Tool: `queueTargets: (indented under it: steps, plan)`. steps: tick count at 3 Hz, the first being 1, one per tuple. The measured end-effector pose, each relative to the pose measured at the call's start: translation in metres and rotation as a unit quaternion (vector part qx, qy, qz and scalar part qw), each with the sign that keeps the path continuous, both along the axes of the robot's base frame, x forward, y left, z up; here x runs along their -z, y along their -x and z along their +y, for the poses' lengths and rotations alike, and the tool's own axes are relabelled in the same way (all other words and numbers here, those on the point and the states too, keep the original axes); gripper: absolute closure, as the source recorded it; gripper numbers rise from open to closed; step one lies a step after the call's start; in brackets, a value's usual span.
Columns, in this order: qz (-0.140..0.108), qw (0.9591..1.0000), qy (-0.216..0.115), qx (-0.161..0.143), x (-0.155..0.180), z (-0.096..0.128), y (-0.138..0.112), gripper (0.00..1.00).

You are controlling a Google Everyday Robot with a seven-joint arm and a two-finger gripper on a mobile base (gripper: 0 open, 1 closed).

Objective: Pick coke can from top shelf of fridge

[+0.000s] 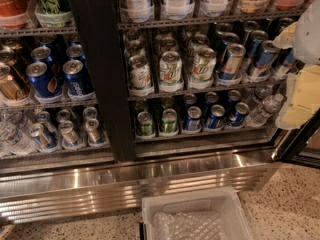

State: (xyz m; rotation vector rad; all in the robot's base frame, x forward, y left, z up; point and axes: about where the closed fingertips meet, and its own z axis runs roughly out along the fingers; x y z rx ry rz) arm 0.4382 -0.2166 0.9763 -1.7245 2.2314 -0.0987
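We have picked nothing yet: the coke can (12, 4) sits far left on the top shelf (35, 32) of the fridge (95, 84), well apart from our hand (302, 79) at the right edge, which is open.

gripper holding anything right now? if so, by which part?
Nothing held. The gripper sits open at the right edge of the fridge, no can in it.

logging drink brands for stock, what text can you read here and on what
"pepsi": on a blue can, left side.
"7up": on a green-white can, centre.
red can, top left: white script, too blurred to read.
other labels: too blurred.
claw, at the right edge: no text.
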Motion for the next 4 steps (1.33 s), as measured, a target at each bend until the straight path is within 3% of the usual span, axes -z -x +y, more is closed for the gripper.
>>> queueTargets:
  steps: [1, 2, 3, 4]
  plan:
    - [0.000, 1.0000, 0.000, 0.000, 0.000, 0.000, 0.000, 0.00]
    - [0.010, 0.9982, -0.024, 0.055, 0.004, -0.016, -0.019, 0.00]
    - [-0.020, 0.9852, -0.046, 0.164, 0.003, -0.044, -0.038, 0.00]
    - [-0.074, 0.9701, -0.057, 0.224, -0.010, -0.063, -0.050, 0.00]
